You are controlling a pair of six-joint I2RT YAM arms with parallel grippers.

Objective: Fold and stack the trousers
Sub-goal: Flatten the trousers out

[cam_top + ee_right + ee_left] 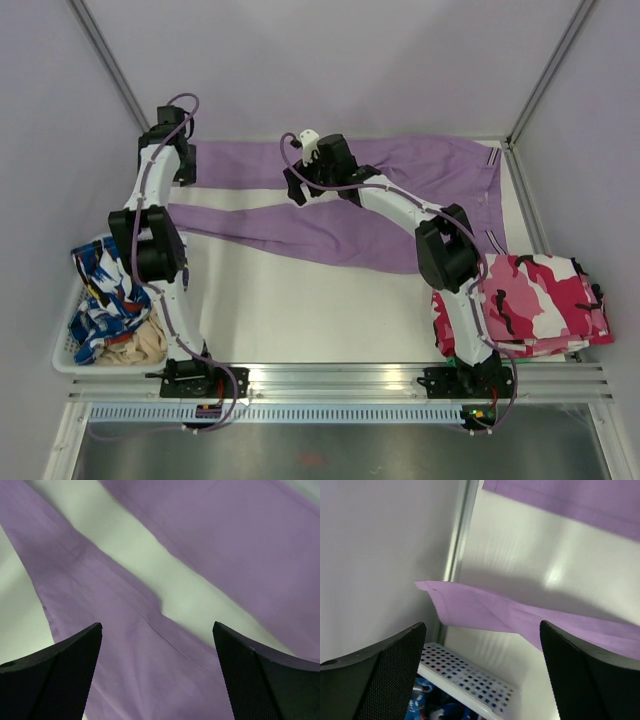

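The trousers (330, 235) are spread out flat across the far half of the worktop (300, 310), not folded at all yet. The waist sits toward the far right corner, and the two legs fan out from there toward the left edge in a long V. One leg runs along the far edge, the other angles in toward the middle, and there's a strip of bare worktop between them.

The left end effector (482, 624) is up by the far left corner, fingers spread wide with nothing pinched between them. Its wrist view looks down on the cuff end of the nearer leg, right by the corner post, with a shadow on the worktop along the cuff's edge. The other leg shows at the top of that view.

The right end effector (157, 625) hangs over the middle of the trousers, about where the legs start to split. It's wide open too, gripping nothing, and the purple cloth lies below it with a faint crease running through it.

A folded pink, white and black camo garment (530, 300) sits at the right edge on the near side. A white basket (62, 355) at the near left corner holds blue-and-white patterned clothing (105, 290) and some beige cloth (135, 345).
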